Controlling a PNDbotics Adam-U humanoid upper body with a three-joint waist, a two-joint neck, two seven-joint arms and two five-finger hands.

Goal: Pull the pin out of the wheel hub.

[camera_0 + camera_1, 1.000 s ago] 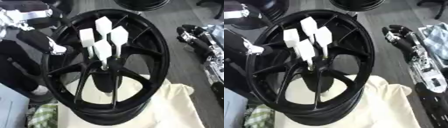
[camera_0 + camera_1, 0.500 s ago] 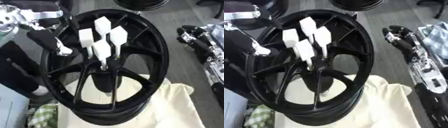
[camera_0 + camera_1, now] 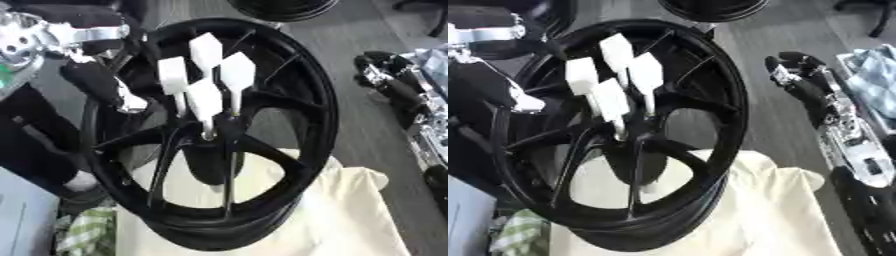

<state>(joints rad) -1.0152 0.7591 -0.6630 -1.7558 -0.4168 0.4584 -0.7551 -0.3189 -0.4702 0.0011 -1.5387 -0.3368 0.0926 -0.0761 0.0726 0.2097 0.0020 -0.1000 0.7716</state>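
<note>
A black wheel hub (image 3: 306, 100) stands tilted on a cream cloth (image 3: 350, 215). Several pins with white block heads (image 3: 204, 97) stick up from its centre, their thin stems meeting at the middle of the spokes (image 3: 210, 135). My left hand (image 3: 98, 82) reaches in from the upper left and hovers above the wheel's left rim, a light-tipped finger (image 3: 131, 102) pointing toward the pins but apart from them. It holds nothing. My right hand (image 3: 802, 75) rests to the right of the wheel, fingers relaxed, away from the hub.
A second black wheel (image 3: 284, 7) shows at the top edge. A green checked cloth (image 3: 83, 232) lies at the lower left. A blue cloth (image 3: 872, 75) sits at the far right. Grey floor lies between the wheel and my right arm.
My left hand has sunk a little and come closer along the left rim toward the pins. The pins, the wheel and my right hand have not moved.
</note>
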